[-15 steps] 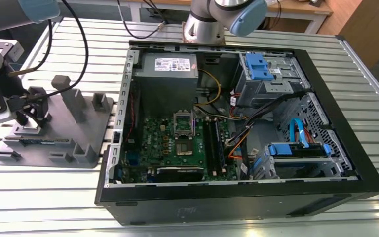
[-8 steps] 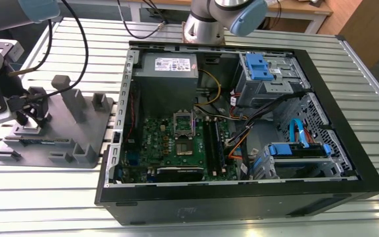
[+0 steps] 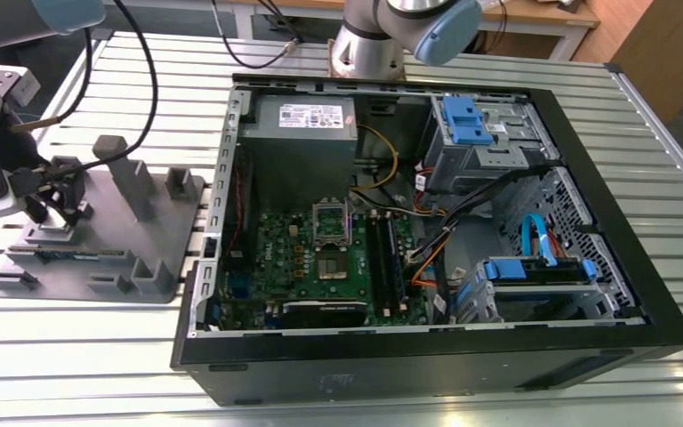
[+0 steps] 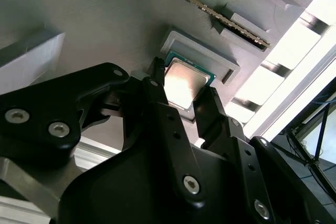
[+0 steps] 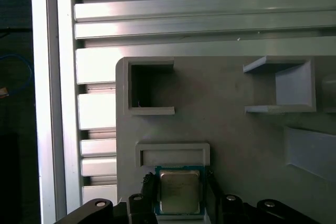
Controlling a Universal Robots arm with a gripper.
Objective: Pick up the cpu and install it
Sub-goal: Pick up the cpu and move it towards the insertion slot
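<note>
A grey plastic tray [image 5: 226, 129] lies on a ribbed metal desk [image 5: 157, 24], its rounded corner set in from the desk's edge. The cpu [image 5: 180, 195], silver on top with a green border, sits flat on the tray just beside a low rectangular frame [image 5: 172, 155]. The black end effector [image 5: 180, 183] straddles it, and its fingers [image 5: 149, 186] are pressed against two opposite edges. Farther along the tray stand a square open-sided pocket [image 5: 149, 90] and a wider bracket [image 5: 283, 85]. Off the desk's edge, a thin blue cable [image 5: 21, 72] curls in shadow.
</note>
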